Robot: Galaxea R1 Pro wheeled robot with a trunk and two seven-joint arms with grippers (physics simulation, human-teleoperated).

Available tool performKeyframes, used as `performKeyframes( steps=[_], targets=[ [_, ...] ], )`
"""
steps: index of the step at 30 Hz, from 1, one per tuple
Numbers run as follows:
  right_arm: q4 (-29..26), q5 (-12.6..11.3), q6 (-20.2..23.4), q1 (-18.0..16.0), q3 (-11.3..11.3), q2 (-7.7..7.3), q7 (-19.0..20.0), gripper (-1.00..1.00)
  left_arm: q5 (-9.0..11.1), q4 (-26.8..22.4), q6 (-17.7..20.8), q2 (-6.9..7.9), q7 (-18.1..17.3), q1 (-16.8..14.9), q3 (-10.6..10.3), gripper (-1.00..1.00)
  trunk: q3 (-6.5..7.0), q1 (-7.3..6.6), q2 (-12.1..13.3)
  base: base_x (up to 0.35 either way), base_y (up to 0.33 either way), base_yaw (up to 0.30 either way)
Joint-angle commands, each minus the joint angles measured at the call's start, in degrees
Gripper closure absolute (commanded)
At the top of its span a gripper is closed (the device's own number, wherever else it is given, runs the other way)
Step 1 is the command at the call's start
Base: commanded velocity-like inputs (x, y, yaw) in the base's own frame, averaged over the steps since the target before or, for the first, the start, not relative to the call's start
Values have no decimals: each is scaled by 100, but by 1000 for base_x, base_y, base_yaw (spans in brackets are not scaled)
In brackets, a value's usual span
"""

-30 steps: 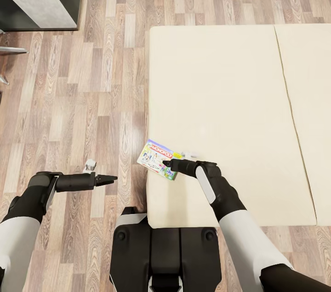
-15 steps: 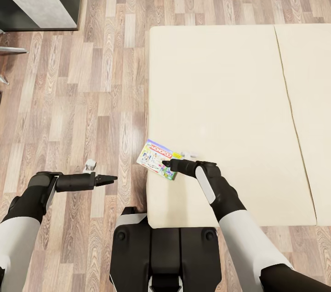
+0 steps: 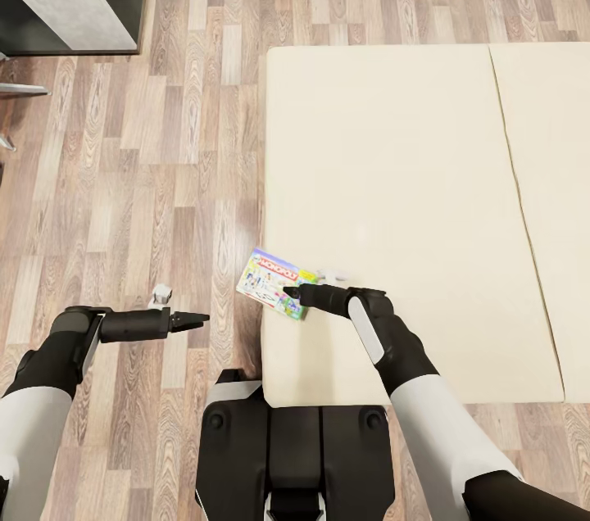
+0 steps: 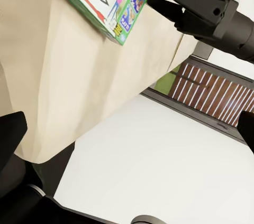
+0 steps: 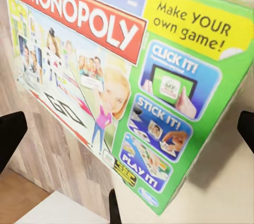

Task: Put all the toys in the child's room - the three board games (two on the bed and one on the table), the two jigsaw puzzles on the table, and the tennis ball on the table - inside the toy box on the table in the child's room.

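mostly about reach: monopoly board game [image 3: 273, 284] lies on the bed [image 3: 410, 177] at its near left corner, half overhanging the floor, long axis slanted. right gripper [image 3: 292, 291], fingers apart, sits over its right end; left gripper [image 3: 200, 317] is well apart, state unclear.

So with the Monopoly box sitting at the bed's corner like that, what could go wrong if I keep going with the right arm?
The Monopoly box already overhangs the bed edge above the wood floor; more sideways nudging from the right gripper would likely tip it off. In the right wrist view the fingers straddle the box's flat face rather than its thin edge, so closing may find nothing to pinch. The left gripper hovers nearby over the floor and could be struck if the box slides out.
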Motion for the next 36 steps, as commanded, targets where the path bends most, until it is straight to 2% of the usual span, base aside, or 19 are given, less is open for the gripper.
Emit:
performKeyframes(
  steps=[1, 25, 36],
  targets=[
    [-4, 6, 26, -1, -4, 1, 19, -100, -60, -5, 60, -3, -50, -2, 14, -100, -6, 3, -9, 0, 0, 0],
    [-37, 128, -18, 5, 0, 1, -71, -100, -60, -5, 60, 40, -50, -2, 20, -100, -6, 3, -9, 0, 0, 0],
    [-347, 129, 47, 18, -35, 1, -250, -100, -60, -5, 60, 51, -50, -2, 19, -100, -6, 3, -9, 0, 0, 0]
  ],
)
